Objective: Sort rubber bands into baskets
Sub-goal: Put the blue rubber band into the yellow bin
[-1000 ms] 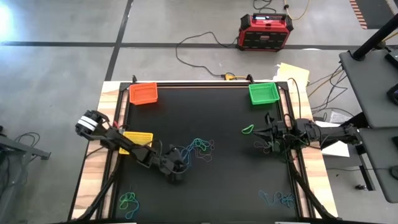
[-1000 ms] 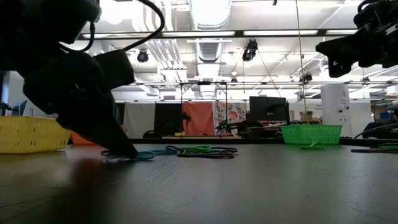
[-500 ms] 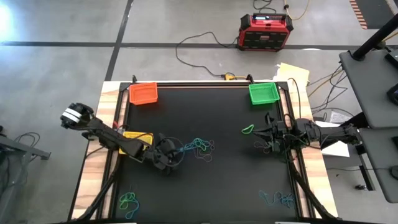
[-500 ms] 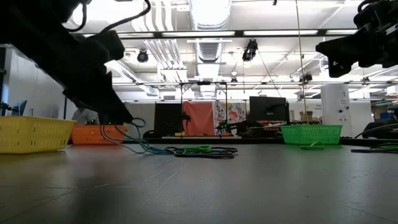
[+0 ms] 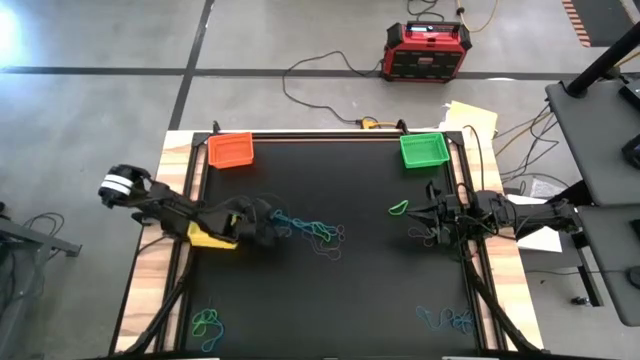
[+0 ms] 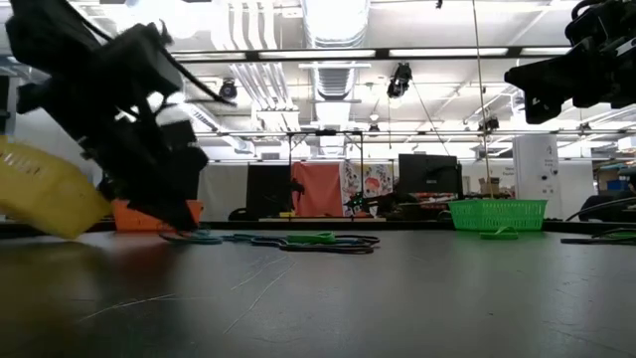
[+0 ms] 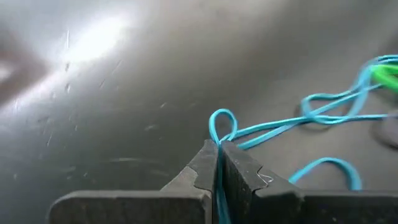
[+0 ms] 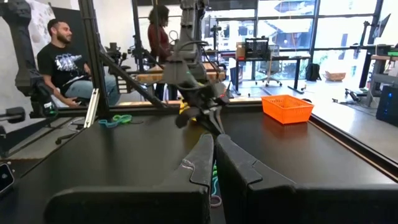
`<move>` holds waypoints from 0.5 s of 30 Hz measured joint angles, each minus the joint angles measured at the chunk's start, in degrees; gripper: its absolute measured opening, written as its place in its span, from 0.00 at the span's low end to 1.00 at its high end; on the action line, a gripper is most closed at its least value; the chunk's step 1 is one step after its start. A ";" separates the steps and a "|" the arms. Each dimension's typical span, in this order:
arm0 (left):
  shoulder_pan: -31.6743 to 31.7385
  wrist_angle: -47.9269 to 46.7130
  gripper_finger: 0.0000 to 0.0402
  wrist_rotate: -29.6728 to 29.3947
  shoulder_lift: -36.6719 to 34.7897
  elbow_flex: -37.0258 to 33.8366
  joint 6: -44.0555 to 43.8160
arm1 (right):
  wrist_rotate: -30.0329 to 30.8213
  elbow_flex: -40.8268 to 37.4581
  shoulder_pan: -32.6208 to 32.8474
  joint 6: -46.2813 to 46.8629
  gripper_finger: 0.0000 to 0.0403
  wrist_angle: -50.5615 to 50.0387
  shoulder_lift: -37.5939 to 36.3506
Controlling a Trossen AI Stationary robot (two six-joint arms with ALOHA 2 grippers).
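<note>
One black worktop (image 5: 340, 290) on a grey floor, with a red-and-black box (image 5: 425, 50) beyond it. Three baskets: orange basket (image 5: 230, 150) and green basket (image 5: 424, 150) at the far corners, yellow basket (image 5: 215, 235) tilted at the left edge, touching the left arm. Left gripper (image 5: 268, 230), just beside the yellow basket, clenched on a blue rubber band (image 7: 222, 121) trailing to the central tangle (image 5: 320, 232). Right gripper (image 5: 418, 212) clenched, holding nothing, near a green rubber band (image 5: 398, 208). Further band clusters (image 5: 207, 322) lie at the near edge.
</note>
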 joint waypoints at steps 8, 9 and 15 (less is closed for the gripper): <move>5.40 1.00 0.00 2.98 -0.32 -0.65 -0.60 | 0.00 0.00 0.01 0.00 0.02 0.00 0.00; 5.42 0.96 0.00 3.04 -0.32 -0.62 -0.59 | -0.01 0.00 -0.01 0.00 0.02 0.00 0.00; 5.42 0.92 0.01 3.63 -0.43 0.21 0.35 | -0.01 0.00 -0.01 -0.01 0.02 0.00 0.00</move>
